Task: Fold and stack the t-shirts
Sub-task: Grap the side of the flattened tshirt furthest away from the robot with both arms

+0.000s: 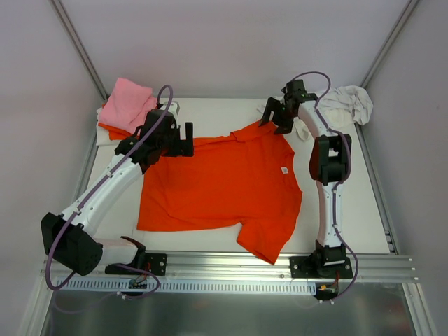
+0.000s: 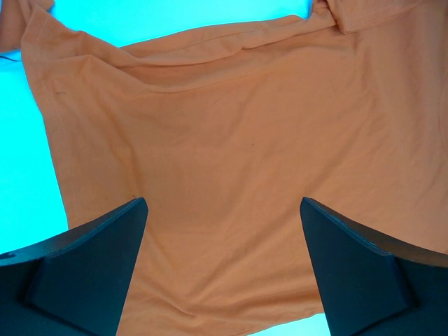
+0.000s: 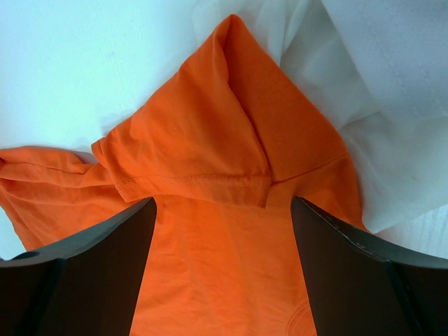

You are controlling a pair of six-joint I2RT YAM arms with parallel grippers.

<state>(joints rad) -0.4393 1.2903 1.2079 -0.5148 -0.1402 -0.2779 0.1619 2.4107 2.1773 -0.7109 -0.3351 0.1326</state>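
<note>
Three views. Top external: orange t-shirt (image 1: 224,182) lay spread flat mid-table (image 1: 364,210), small white neck label (image 1: 285,169) showing near its right side. Pink t-shirt (image 1: 129,101) sat folded in the far-left corner on top of another orange piece (image 1: 110,130). White t-shirt (image 1: 346,105) lay crumpled at far right. Left gripper (image 1: 180,140) was over the spread shirt's far-left edge, right gripper (image 1: 274,120) over its far sleeve (image 1: 246,133).

Left wrist: left gripper (image 2: 224,266) was spread wide, nothing between its fingers (image 2: 91,266), orange t-shirt (image 2: 231,140) below with light wrinkles; it was not touching the cloth.

Right wrist: right gripper (image 3: 222,273) was also wide and held nothing, poised over the folded-over sleeve (image 3: 210,140), which touched the white t-shirt (image 3: 378,84).
</note>
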